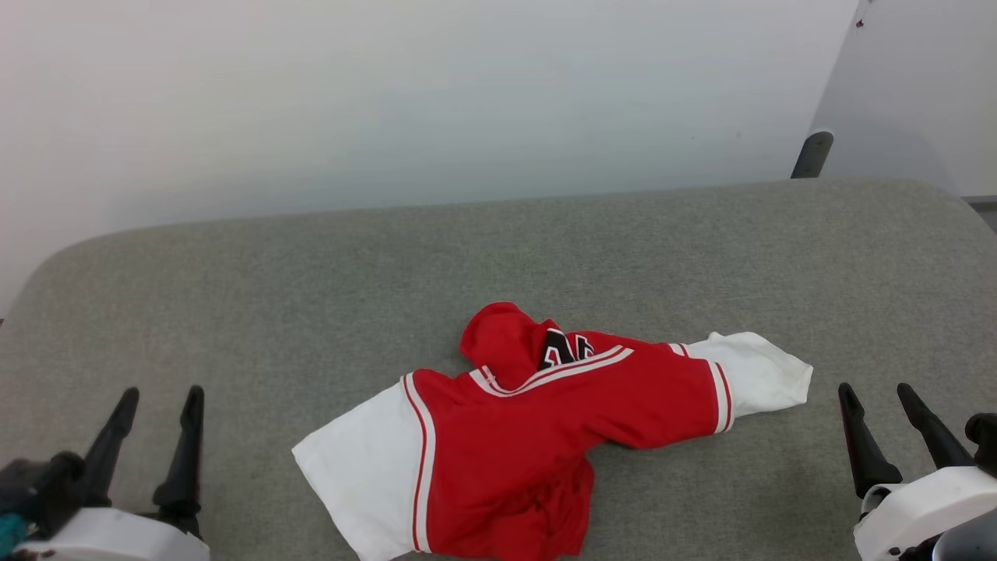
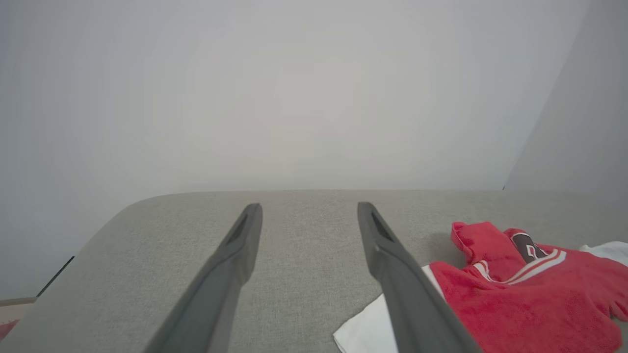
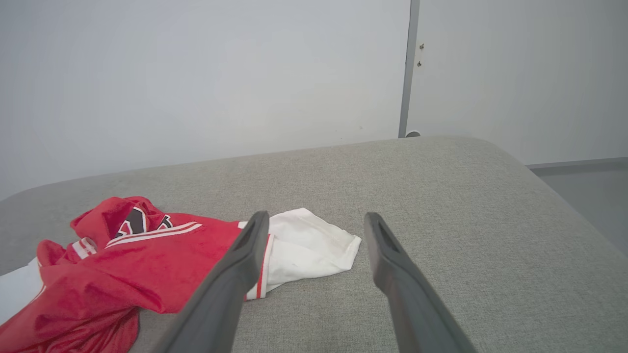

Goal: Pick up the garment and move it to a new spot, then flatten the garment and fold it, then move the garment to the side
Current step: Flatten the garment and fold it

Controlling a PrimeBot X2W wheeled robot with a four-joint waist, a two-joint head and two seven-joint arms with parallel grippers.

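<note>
The garment (image 1: 537,436), a red jersey with white sleeves and striped trim, lies crumpled on the grey padded table (image 1: 311,312), near its front middle. Black lettering peeks out near the collar. Its one white sleeve points right, the other lower left. My left gripper (image 1: 160,397) is open at the lower left, well apart from the jersey. My right gripper (image 1: 878,393) is open at the lower right, a short way from the right sleeve. In the left wrist view the garment (image 2: 525,289) lies right of the open left gripper (image 2: 310,210). In the right wrist view the garment (image 3: 147,260) lies left of the open right gripper (image 3: 316,218).
A pale wall (image 1: 389,101) rises behind the table's rounded far edge. A dark post (image 1: 812,154) stands beyond the far right corner. The table's right edge drops to the floor (image 3: 588,181).
</note>
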